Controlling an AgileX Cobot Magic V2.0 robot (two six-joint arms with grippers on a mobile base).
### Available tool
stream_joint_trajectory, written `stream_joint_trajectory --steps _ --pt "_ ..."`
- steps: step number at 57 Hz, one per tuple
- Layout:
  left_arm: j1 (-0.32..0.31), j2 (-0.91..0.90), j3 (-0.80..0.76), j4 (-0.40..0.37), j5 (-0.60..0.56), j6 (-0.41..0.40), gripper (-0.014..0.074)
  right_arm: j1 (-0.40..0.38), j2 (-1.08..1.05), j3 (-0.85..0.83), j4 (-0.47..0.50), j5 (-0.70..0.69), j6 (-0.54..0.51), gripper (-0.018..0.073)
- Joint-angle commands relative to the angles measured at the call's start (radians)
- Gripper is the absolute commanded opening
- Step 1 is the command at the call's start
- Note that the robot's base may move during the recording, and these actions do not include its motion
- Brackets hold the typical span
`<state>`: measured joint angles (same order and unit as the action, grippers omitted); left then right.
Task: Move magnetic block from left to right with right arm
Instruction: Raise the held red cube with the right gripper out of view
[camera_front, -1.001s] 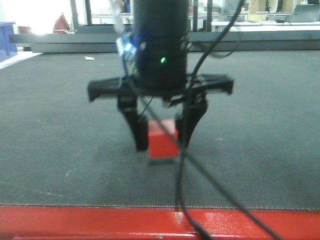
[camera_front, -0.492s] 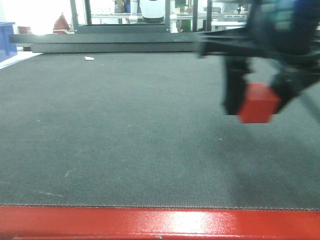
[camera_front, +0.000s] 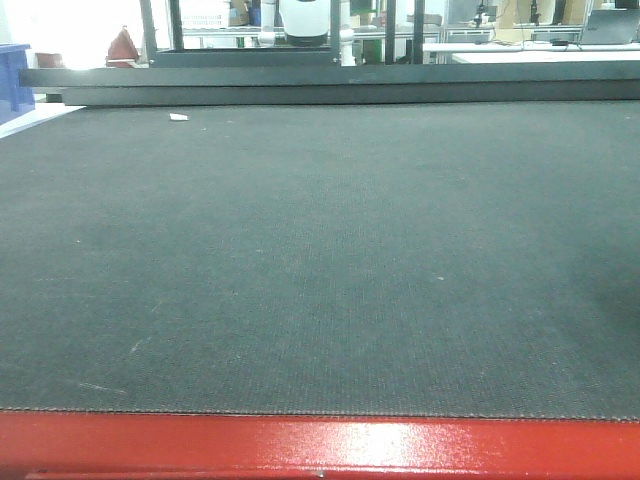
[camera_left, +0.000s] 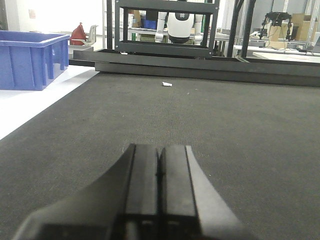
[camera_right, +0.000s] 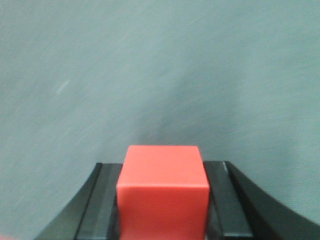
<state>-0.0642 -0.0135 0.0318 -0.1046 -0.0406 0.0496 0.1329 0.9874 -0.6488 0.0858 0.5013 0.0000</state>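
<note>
The left pincer (camera_left: 159, 200) lay low over the bench (camera_left: 250, 130). Its two black fingers (camera_left: 142, 190) were pressed flat together, with only a thin seam between them and nothing held. Well off to its left and ahead of it, a blue plastic crate (camera_left: 32, 57) stood on a pale surface beside the bench's dark mat. Straight ahead, well beyond the fingertips, a small white scrap (camera_left: 167, 84) lay on the mat. Further on, a black metal frame (camera_left: 165, 48) ran across the far side of the bench. The front-facing view showed the same dark mat and a glossy red edge (camera_front: 320, 445) along the near side.

The right pincer (camera_right: 162, 166) was clamped on the magnetic block (camera_right: 162, 200). The red cube sat squarely between the two black fingers, which touched its side faces, one on either side. Its top face and the face turned toward the wrist camera were both plain and smooth. Beyond the fingertips lay blurred grey-green mat, with a soft dark shadow just ahead of the block. Whether the block touched the mat or hung above it could not be told from this view.
</note>
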Motion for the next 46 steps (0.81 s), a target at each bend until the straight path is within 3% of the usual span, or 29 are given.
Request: stream_joint_trajectory --steps 1,13,29,46 --pt "0.001 -0.011 0.009 -0.005 -0.091 0.002 -0.0126 -0.048 -0.081 0.017 0.009 -0.157 -0.018 0.0307" --pt "0.001 -0.011 0.009 -0.005 -0.091 0.002 -0.0126 -0.107 -0.249 0.110 0.007 -0.275 -0.018 0.0307" --pt "0.001 -0.011 0.009 -0.005 -0.091 0.002 -0.0126 -0.108 -0.526 0.235 -0.107 -0.376 -0.018 0.0307" --pt "0.001 -0.011 0.009 -0.005 -0.091 0.002 -0.0126 -0.108 -0.759 0.254 -0.108 -0.387 -0.018 0.0307"
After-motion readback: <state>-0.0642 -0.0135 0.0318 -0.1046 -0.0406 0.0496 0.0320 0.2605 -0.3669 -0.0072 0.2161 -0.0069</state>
